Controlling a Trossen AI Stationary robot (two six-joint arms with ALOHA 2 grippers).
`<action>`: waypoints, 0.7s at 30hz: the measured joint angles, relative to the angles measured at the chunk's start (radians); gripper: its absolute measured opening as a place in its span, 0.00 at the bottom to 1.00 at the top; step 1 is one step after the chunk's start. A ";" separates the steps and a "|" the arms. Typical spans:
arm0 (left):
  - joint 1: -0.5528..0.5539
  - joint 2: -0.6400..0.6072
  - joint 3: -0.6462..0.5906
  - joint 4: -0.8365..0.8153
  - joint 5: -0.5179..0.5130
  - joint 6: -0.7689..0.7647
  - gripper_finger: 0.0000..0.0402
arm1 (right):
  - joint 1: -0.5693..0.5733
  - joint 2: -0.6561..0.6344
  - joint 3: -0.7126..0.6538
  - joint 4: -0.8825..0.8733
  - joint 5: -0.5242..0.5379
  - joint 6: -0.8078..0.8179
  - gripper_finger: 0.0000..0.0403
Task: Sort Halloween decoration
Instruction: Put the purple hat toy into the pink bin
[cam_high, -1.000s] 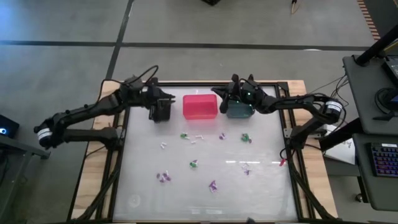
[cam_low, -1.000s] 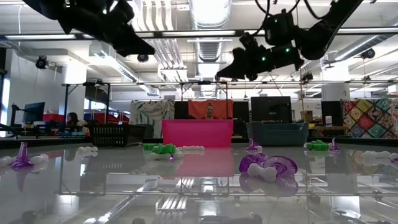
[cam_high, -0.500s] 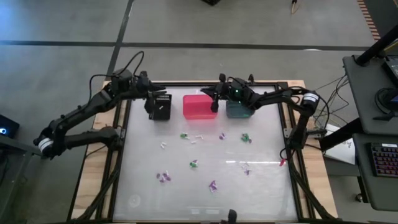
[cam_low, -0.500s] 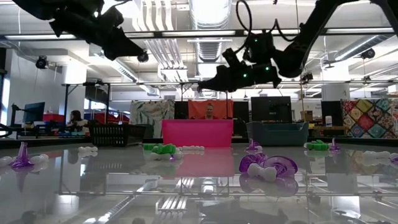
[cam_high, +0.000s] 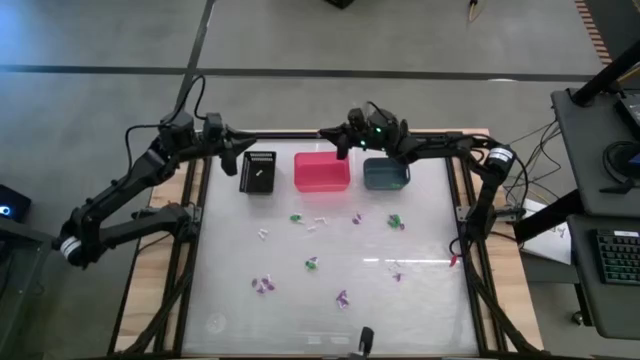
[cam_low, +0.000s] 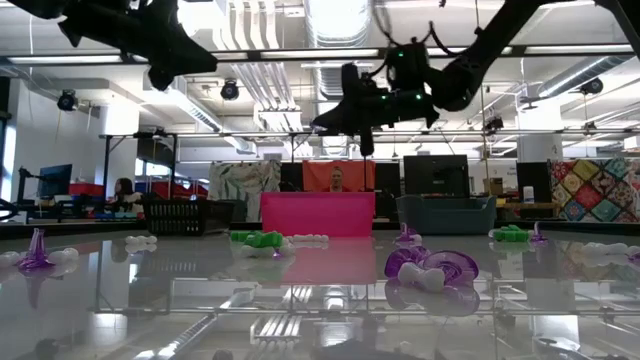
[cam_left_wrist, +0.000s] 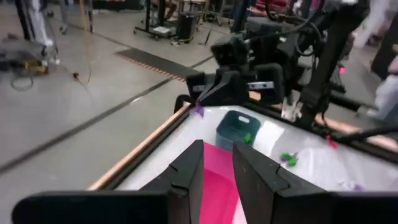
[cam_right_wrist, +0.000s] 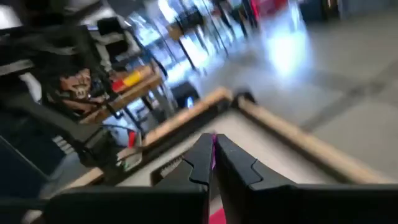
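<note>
Small green, purple and white Halloween decorations lie scattered on the glossy table, such as a green one, a purple one and a white one. At the far edge stand a black bin, a pink bin and a teal bin. A small white piece lies in the black bin. My right gripper hovers over the pink bin's far edge, shut on a purple trinket. My left gripper is raised just left of the black bin, open, with nothing between its fingers. My right gripper pinches the small purple trinket at its fingertips. The fingers lie about level and point toward the table's left. The trinket is lifted clear, high above the table's far edge beside the pink bin.
The table's wooden frame runs around the glossy surface. The loose trinkets sit in the middle and near half, including large ones close to the low camera. Cables hang from both arms. A person sits far behind the pink bin.
My left gripper has drawn back from above the black bin toward the table's far left corner, rising a little and rolling. My right gripper has swung from above the teal bin toward the left, to the pink bin's far edge, rolling as it went and staying shut.
</note>
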 joint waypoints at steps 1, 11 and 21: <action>0.006 -0.001 0.000 0.001 0.000 -0.031 0.17 | 0.004 0.000 0.029 -0.081 -0.001 0.041 0.02; 0.093 0.003 0.000 0.019 0.079 -0.183 0.17 | 0.032 0.026 0.377 -1.003 -0.004 0.069 0.02; 0.193 0.002 0.000 -0.030 0.157 -0.145 0.17 | 0.055 0.140 0.470 -1.208 0.038 0.110 0.02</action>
